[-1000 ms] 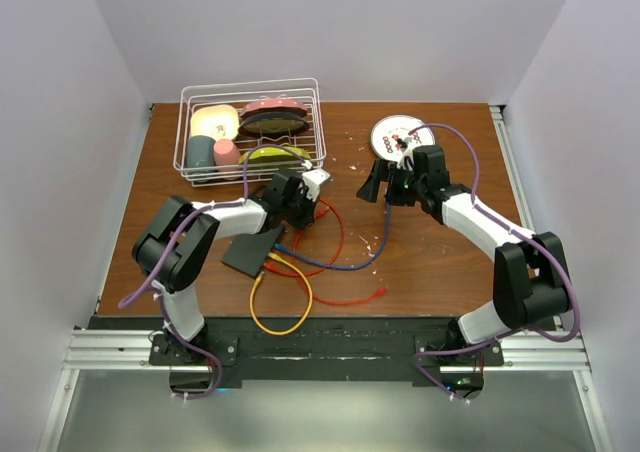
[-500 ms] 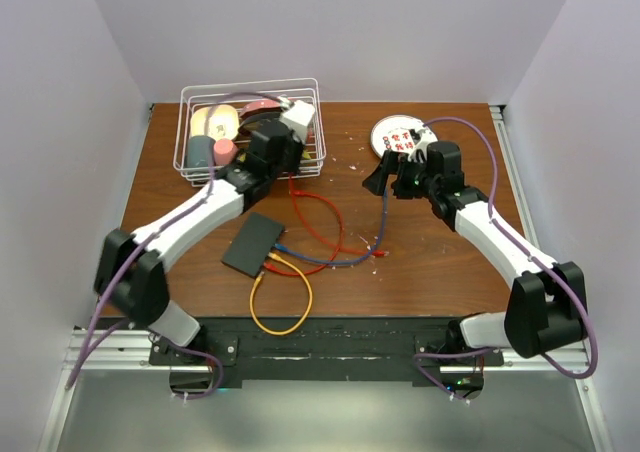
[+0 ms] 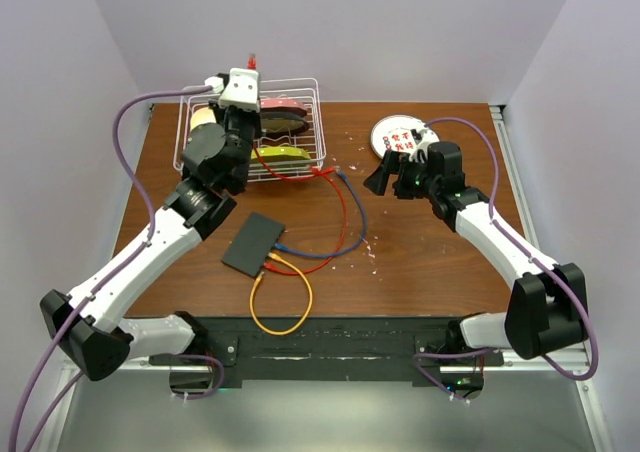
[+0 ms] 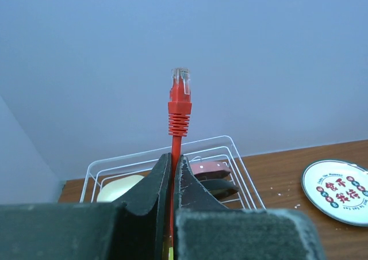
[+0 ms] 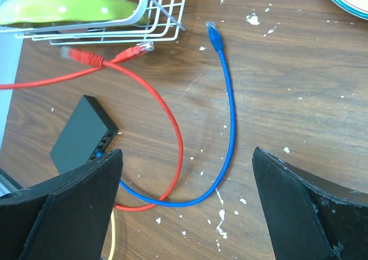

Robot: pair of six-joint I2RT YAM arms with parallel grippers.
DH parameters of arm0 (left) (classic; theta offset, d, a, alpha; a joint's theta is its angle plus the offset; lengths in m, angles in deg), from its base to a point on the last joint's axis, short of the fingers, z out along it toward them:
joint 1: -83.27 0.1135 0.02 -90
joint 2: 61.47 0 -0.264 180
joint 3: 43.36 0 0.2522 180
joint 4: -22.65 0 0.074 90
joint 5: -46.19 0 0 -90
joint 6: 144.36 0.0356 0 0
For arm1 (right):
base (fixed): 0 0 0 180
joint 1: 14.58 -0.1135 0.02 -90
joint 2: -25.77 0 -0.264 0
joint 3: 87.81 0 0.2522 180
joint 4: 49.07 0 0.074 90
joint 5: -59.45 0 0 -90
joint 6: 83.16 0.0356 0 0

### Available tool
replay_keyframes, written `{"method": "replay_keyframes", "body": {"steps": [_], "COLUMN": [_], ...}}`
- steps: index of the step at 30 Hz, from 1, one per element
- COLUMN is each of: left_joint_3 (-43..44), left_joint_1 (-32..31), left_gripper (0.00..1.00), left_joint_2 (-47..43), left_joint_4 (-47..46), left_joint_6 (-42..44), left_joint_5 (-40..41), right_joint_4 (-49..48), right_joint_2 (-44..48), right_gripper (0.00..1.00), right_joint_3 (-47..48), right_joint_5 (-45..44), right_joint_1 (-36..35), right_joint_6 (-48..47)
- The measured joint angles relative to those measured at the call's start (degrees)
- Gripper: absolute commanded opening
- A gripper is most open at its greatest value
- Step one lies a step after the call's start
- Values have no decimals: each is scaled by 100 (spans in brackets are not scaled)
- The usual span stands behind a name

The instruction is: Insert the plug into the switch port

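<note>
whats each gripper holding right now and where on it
The left gripper pinches the red cable just below its plug, which points up. The right gripper is open and holds nothing.

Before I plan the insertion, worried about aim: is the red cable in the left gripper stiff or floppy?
The red plug stands straight above the shut left gripper, so that short stub is probably rigid. The red cable lies in loose curves on the table, so it likely flops and drags.
</note>
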Motion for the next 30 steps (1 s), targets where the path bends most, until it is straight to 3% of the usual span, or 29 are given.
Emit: {"method": "replay_keyframes", "body": {"steps": [6, 12, 21, 30], "left_joint_3": [-55, 13, -2205, -3613], "left_joint_1": [-7, -17, -46, -461], "left_gripper": [0, 0, 0, 0], "left_joint_2": [-492, -546, -168, 542], "left_joint_4": [4, 153, -280, -944], "left_joint_6": [-186, -752, -2844, -5331], "left_joint_5": [-664, -1414, -2310, -1738], "right_joint_4": [50, 101, -122, -234], "right_joint_2": [103, 776, 1510, 822], "right_gripper": [99, 99, 98, 98], "right_joint_3": [-4, -4, 116, 103], "right_joint_5": [-105, -192, 140, 741], "right_joint_1": [4, 7, 4, 4], "right_joint_6": [11, -9, -22, -35]}}
